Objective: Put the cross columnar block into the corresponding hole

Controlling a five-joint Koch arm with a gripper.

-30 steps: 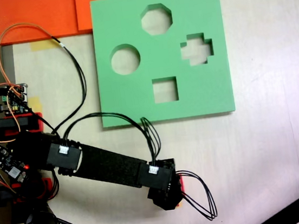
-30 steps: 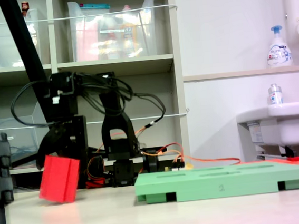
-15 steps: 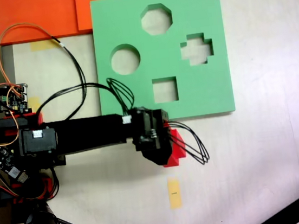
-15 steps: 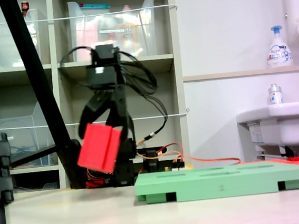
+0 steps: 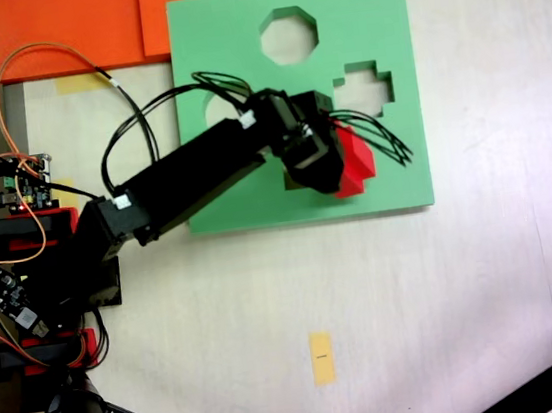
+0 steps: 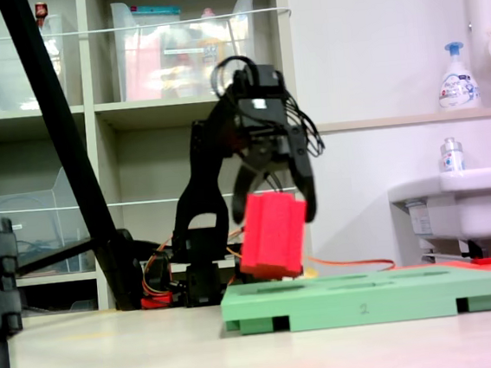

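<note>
Block: the cross columnar block [image 6: 272, 234] hangs tilted in the pincer [image 6: 273, 200], now carried over the green board [image 6: 370, 298], clear of its top.
Pincer: clamped on the block's sides.
Hole: the corresponding hole [image 5: 365, 90] is just beyond the pincer, unfilled.
Change: half a second ago block and pincer were short of the board's near edge.

Pale table [image 5: 505, 269], seen in both exterior views. Green foam board [image 5: 398, 176] flat near the far edge, orange sheets [image 5: 63, 31] touching it at the far left corner in the first exterior view, yellow tape strip [image 5: 321, 357] nearer the front edge.
</note>
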